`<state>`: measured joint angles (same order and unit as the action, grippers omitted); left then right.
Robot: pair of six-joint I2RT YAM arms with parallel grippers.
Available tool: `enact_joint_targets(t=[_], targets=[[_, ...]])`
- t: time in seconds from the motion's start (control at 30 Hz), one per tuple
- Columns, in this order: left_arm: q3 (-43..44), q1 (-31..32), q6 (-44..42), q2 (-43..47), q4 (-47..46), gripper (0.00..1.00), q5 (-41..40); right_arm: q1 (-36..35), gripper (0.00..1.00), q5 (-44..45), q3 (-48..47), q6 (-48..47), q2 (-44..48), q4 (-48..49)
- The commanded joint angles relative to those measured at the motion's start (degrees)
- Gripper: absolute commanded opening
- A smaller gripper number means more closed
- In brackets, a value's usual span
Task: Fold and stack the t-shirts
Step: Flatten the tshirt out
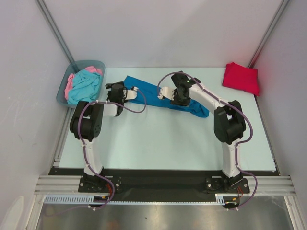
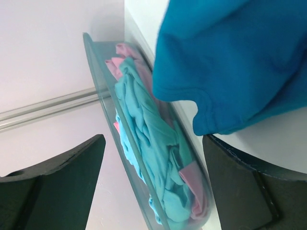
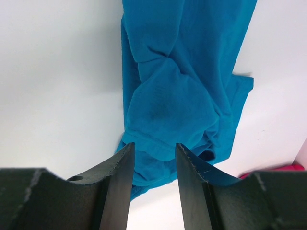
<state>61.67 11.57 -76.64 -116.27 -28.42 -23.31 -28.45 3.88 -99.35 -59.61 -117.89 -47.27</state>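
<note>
A deep blue t-shirt (image 1: pixel 148 97) lies crumpled and stretched across the back middle of the table. My left gripper (image 1: pixel 135 89) hovers at its left end, jaws wide open with nothing between them. In the left wrist view the gripper (image 2: pixel 153 139) frames the bin, and the blue shirt's hem (image 2: pixel 230 62) hangs at the upper right. My right gripper (image 1: pixel 161 93) is over the shirt's middle. Its fingers (image 3: pixel 154 144) stand partly apart above the bunched blue cloth (image 3: pixel 177 91), pinching nothing. A folded red t-shirt (image 1: pixel 241 77) lies at the back right corner.
A grey-blue plastic bin (image 1: pixel 96 63) at the back left holds a turquoise shirt (image 1: pixel 85 86) and a pink one (image 1: pixel 70 82), also seen in the left wrist view (image 2: pixel 144 134). White walls close in on three sides. A corner of red cloth (image 3: pixel 288 168) shows in the right wrist view.
</note>
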Motion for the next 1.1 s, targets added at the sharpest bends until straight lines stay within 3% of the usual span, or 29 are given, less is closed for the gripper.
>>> enact_joint_targets(t=[0.0, 0.87, 0.97, 1.07], targets=[[2.4, -0.3, -1.1, -0.4, -1.7, 0.88, 2.3, -0.5, 0.44, 1.0, -2.4, 1.0, -0.4, 0.3], [2.8, -0.3, 0.1, 1.8, 6.0, 0.87, 5.4, -0.6, 0.45, 2.4, -4.4, 1.2, -1.8, 0.8], [3.3, -0.2, 0.0, 1.1, 6.0, 0.81, 5.2, -0.6, 0.45, 2.3, -4.3, 1.1, -1.8, 0.9], [3.9, -0.3, 0.1, 0.3, 6.3, 0.63, 4.9, -0.7, 0.44, 2.6, -4.4, 0.8, -1.8, 0.9]])
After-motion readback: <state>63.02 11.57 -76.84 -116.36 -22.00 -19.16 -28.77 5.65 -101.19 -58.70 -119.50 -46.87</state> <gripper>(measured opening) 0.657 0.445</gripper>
